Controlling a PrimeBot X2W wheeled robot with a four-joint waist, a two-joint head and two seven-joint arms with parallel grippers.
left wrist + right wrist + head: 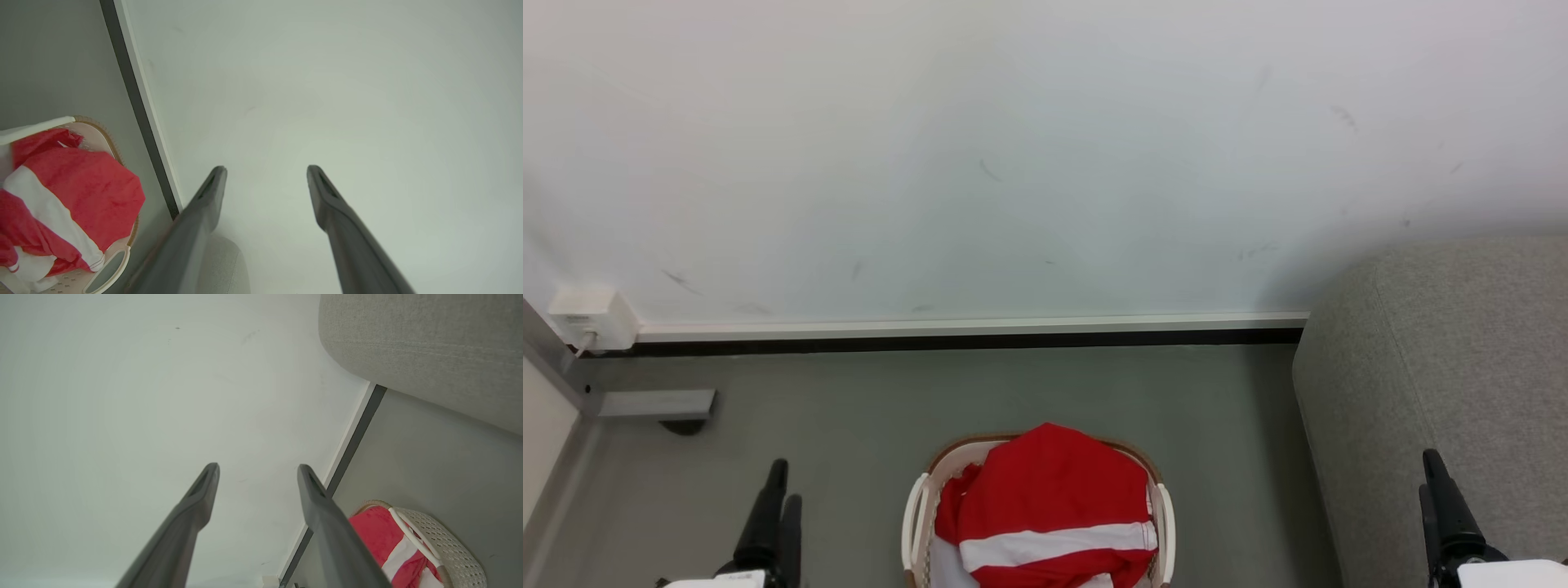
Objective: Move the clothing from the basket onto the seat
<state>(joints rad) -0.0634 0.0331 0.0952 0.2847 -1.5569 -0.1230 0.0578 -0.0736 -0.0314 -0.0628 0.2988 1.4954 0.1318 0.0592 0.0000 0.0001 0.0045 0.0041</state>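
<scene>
The clothing (1054, 490), red with a wide white stripe, is heaped in the basket (915, 510) at the bottom centre of the head view, on the floor. The grey seat (1445, 351) rises to the right of it. My left gripper (784, 482) stands left of the basket and my right gripper (1427, 474) in front of the seat, both well apart from the clothing. In the left wrist view my left gripper (266, 168) is open and empty, with the clothing (81, 183) and basket (110, 273) at lower left. My right gripper (258, 466) is open too, near the seat (421, 347).
A white wall (1045, 163) with a dark baseboard (964, 339) stands behind the basket. A white socket box (592, 318) and a grey metal foot (658, 404) sit at the far left. Grey floor (849, 425) lies around the basket.
</scene>
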